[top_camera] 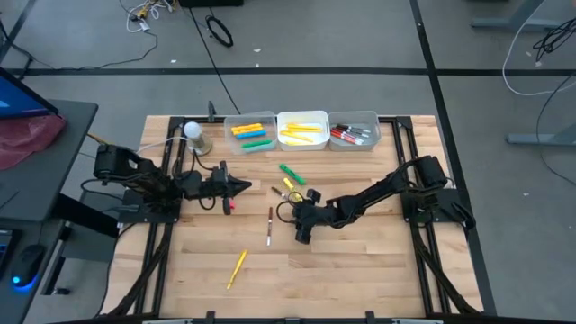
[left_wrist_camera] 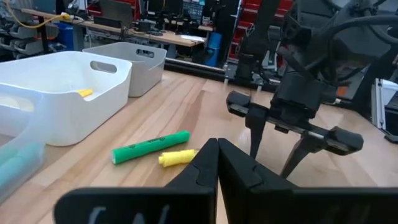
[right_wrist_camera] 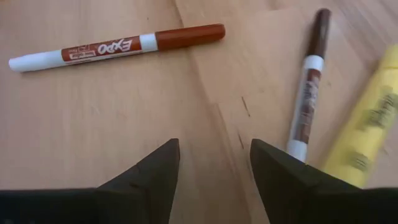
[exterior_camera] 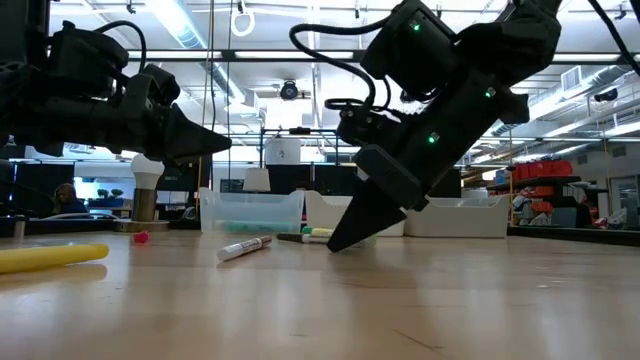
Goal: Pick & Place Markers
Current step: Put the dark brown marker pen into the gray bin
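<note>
Loose markers lie flat on the wooden table: a green one (top_camera: pixel 291 172), a yellow one (top_camera: pixel 290 184), a dark brown one (top_camera: pixel 278 191), a red-and-white one (top_camera: pixel 269 225) and a yellow one (top_camera: pixel 236 268) nearer the front. My right gripper (top_camera: pixel 301 236) slants down over the table's middle, open, its tips (right_wrist_camera: pixel 214 163) low over bare wood between the red-and-white marker (right_wrist_camera: pixel 118 46) and the brown marker (right_wrist_camera: pixel 311 74). My left gripper (top_camera: pixel 243 187) hovers level at the left, shut and holding nothing (left_wrist_camera: pixel 214 158).
Three bins stand in a row at the far edge, holding markers: a clear one (top_camera: pixel 249 119), a white one (top_camera: pixel 302 115) and a grey one (top_camera: pixel 354 115). A white-topped stand (top_camera: pixel 193 135) is at the far left. A small pink piece (top_camera: pixel 230 205) lies below my left gripper.
</note>
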